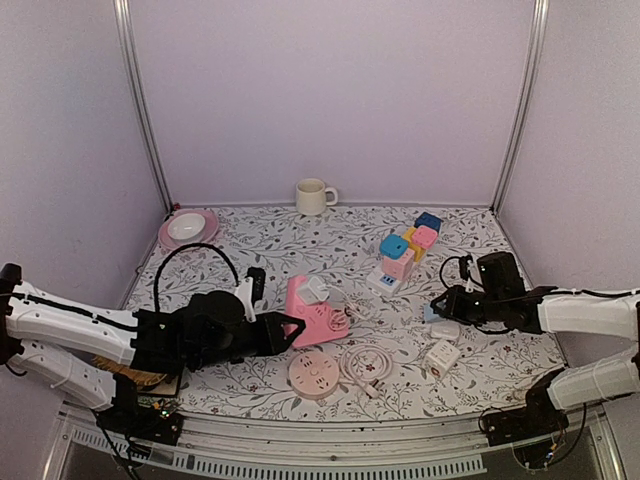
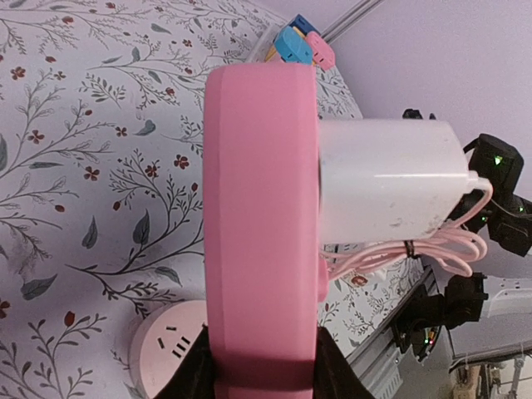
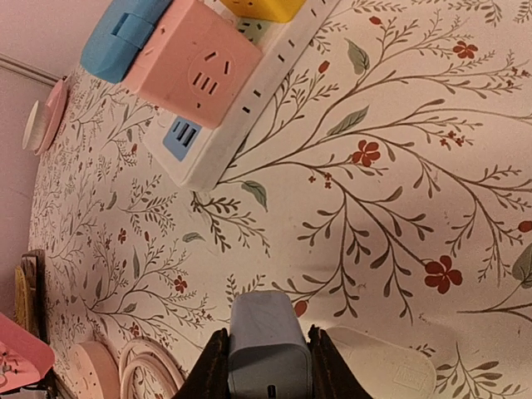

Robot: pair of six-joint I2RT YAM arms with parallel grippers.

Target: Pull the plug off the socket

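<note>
High rear camera overlooks the whole table; 2 wrist cameras skim it closely.

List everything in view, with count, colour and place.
socket block: one, pink, middle, gripped on edge
plug: one, white, seated in the socket block
round socket: one, pale pink, near edge
cable: one coil, pinkish white, right of the round socket
power strip: one, white, right of middle
cube adapters: several, blue, pink, yellow, on the power strip
charger: one, grey-blue, right side, gripped
white adapter: one, white, near right
flat block: one, white, beside the charger
mug: one, cream, far edge
plate: one, pink, far left
bowl: one, white, on the plate
left gripper: black, shut on the socket block
right gripper: black, shut on the charger
</note>
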